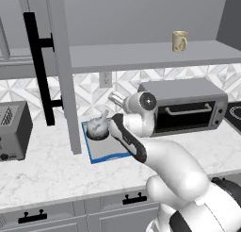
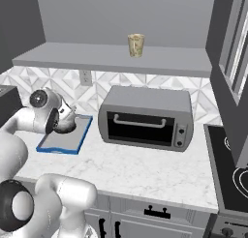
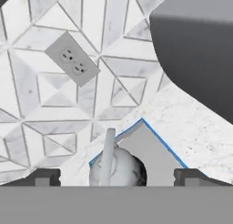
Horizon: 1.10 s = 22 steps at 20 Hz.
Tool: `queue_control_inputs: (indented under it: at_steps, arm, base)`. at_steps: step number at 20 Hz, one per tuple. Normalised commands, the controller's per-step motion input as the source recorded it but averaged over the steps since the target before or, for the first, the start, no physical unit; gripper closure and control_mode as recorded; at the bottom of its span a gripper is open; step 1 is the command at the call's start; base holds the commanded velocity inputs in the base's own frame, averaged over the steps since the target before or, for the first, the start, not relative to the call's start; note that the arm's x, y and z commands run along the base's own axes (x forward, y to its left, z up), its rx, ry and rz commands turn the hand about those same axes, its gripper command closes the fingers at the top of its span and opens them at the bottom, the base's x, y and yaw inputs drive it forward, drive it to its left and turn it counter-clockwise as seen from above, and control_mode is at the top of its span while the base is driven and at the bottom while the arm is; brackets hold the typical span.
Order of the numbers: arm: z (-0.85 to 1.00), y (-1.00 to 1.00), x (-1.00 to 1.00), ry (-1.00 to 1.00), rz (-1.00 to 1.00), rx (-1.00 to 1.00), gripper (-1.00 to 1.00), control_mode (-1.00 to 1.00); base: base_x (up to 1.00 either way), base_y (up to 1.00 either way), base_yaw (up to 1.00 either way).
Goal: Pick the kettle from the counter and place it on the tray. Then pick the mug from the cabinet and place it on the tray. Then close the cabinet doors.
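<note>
Sitting upright on tray (image 1: 104, 153): kettle (image 1: 97, 128), handle arching toward the wall; gripper (image 3: 117, 176) wide open clear of it, holding nothing.

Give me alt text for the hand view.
A silver kettle sits on the blue-rimmed tray, between the open fingers at the bottom. Behind are a patterned tile wall with an outlet and a grey toaster oven.

White marble counter (image 1: 52, 174) carries a toaster (image 1: 14, 130) at left, blue-rimmed tray (image 1: 104, 153) by the wall w/ the kettle (image 1: 97, 128) sitting on it, and a toaster oven (image 2: 147, 118) just right of the tray. Grey shelf (image 2: 87, 55) above holds the mug (image 2: 136, 45), upright, alone.
</note>
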Motion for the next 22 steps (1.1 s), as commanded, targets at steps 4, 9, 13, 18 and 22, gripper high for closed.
queue_control_inputs:
  at_steps: [4,9,13,18,22]
  arm:
    - [0.94,-0.5,-0.74,0.12,0.12,-0.29,-1.0,-1.0]
    - [0.24,-0.78,-0.41,-0.03,0.24,0.05,-1.0,-1.0]
    - [0.94,-0.91,-0.14,0.0,0.17,0.0,-1.0,-1.0]
    - [0.98,-0.96,0.0,0.0,0.02,-0.04,-1.0,-1.0]
    - [0.73,-0.82,0.12,0.05,0.0,-0.18,-1.0,-1.0]
  base:
    - [0.0,0.0,0.0]
    - [0.0,0.0,0.0]
    - [0.0,0.0,0.0]
    - [0.0,0.0,0.0]
    - [0.0,0.0,0.0]
